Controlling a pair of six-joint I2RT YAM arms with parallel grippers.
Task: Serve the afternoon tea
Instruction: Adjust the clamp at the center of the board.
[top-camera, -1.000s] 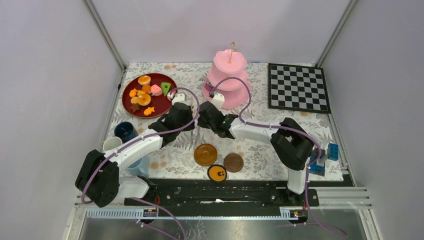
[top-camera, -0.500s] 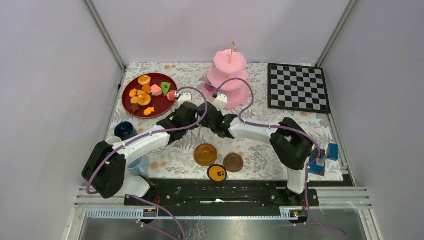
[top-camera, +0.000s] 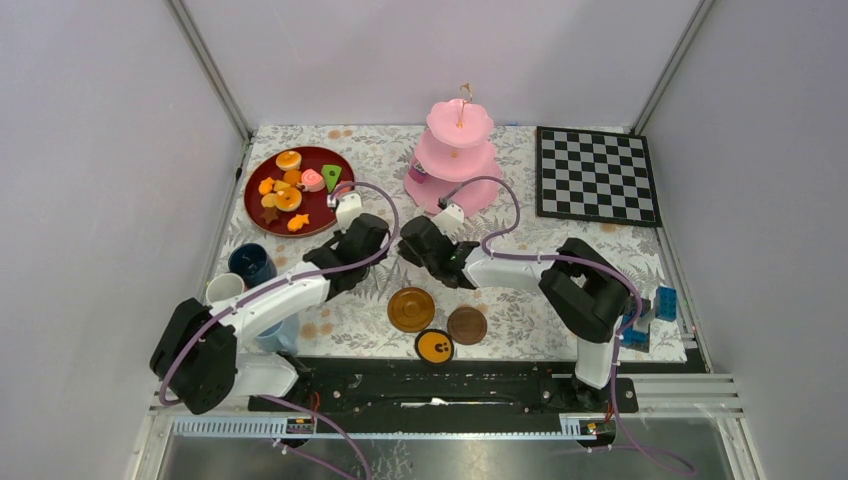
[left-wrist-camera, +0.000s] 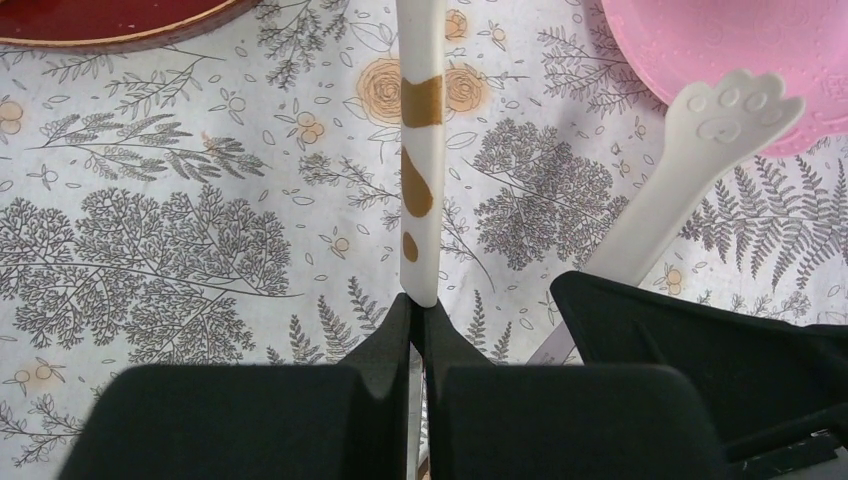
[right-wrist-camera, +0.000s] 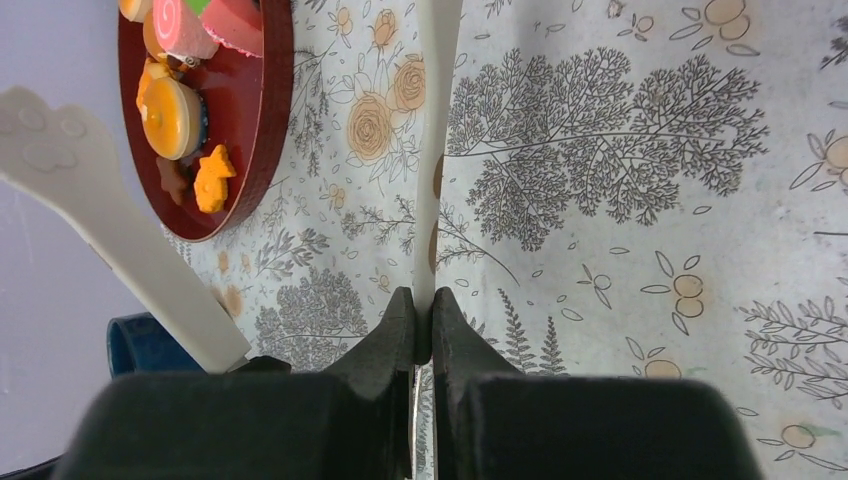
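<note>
My left gripper (left-wrist-camera: 420, 305) is shut on the end of a white stick with brown patches (left-wrist-camera: 420, 150). My right gripper (right-wrist-camera: 422, 300) is shut on a like white stick (right-wrist-camera: 432, 150), seen edge-on, and its paw-shaped tip (left-wrist-camera: 735, 105) shows in the left wrist view. From above, both grippers hang side by side and a little apart mid-table, left (top-camera: 362, 238) and right (top-camera: 414, 240). Behind them stands the pink three-tier cake stand (top-camera: 458, 160). A dark red plate (top-camera: 322, 214) at the back left holds small pastries (top-camera: 289, 160) and a brown star biscuit (top-camera: 268, 214).
Dark-blue (top-camera: 250, 263), white (top-camera: 224, 288) and light-blue (top-camera: 272, 335) cups stand by the left arm. Two brown saucers (top-camera: 411, 309) and an orange one with a black rim lie at the front centre. The chessboard (top-camera: 597, 175) is at the back right and blue blocks (top-camera: 650, 315) at the front right.
My left jaws have closed on the patched stick. The left gripper swung right to meet the right gripper, then both drew apart, the left one back to the left.
</note>
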